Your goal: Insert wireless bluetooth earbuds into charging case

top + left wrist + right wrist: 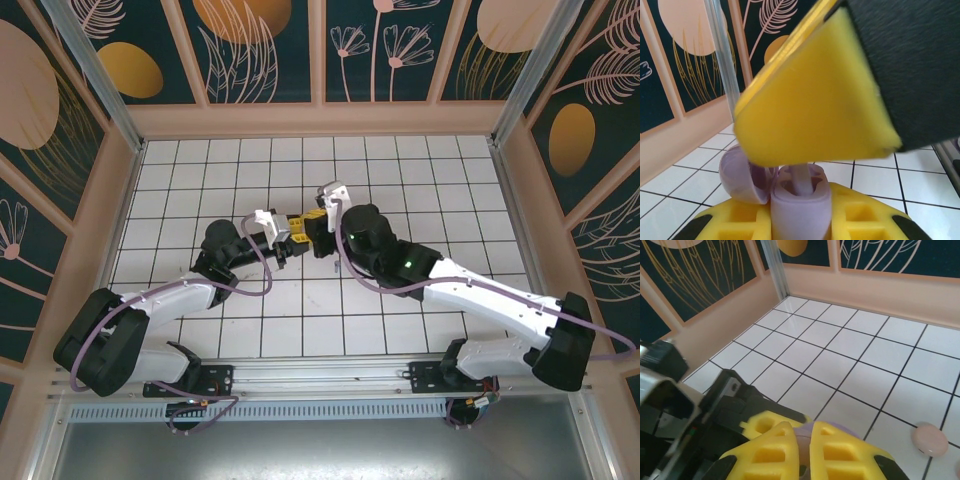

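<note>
At centre, left gripper clenched on lilac case, lid open. Right gripper grasping lilac earbud, stem entering the socket, apparently not seated. Pale pink piece lies untouched on tiles.

Lilac case: base cut off by bottom edge; top hidden behind blurred yellow finger pad.
Pink blob on tile: soft-edged, too blurred to identify.
</note>
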### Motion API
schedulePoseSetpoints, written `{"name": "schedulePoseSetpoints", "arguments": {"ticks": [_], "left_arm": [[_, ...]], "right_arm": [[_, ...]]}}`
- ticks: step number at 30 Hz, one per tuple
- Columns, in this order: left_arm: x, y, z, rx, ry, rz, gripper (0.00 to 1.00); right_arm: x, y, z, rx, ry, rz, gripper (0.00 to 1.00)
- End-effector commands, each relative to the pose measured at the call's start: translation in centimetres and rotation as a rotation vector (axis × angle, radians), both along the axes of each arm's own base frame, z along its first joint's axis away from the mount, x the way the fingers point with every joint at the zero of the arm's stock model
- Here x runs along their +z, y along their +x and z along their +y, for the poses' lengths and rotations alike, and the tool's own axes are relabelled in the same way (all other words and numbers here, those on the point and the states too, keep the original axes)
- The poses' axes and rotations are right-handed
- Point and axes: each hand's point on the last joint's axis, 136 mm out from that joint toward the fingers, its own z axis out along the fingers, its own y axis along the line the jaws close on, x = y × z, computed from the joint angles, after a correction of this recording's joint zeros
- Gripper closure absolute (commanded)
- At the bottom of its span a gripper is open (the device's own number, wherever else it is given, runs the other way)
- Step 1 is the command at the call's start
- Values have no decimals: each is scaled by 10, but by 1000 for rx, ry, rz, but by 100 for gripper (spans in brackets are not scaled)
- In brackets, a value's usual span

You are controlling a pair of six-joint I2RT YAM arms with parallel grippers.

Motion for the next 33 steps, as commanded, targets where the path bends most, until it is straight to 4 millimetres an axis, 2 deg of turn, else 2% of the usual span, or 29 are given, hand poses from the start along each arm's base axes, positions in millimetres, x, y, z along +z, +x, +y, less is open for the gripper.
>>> {"name": "schedulePoseSetpoints", "arguments": {"ticks": [1,6,11,17,24,27,33], "left_arm": [[47,-10,-2,-36,-88,-148,100],[48,-10,-1,-35,-91,-145,100],[48,-11,-1,-37,-91,-150,100],[48,-14,-1,-53,-89,-152,100],[50,-19,0,-69,-88,-163,100],[52,-20,0,-71,-89,-165,100],[53,-21,0,-75,-91,-165,100]], "right_arm": [[-36,-15,18,73,-139,48,91],[-40,-14,17,54,-156,50,92],[-34,-8,6,0,-136,48,92],[-3,-8,-7,-7,7,50,92],[42,-20,-24,43,189,34,92],[48,-23,-27,49,202,31,92],[46,-23,-26,51,202,37,92]]}}
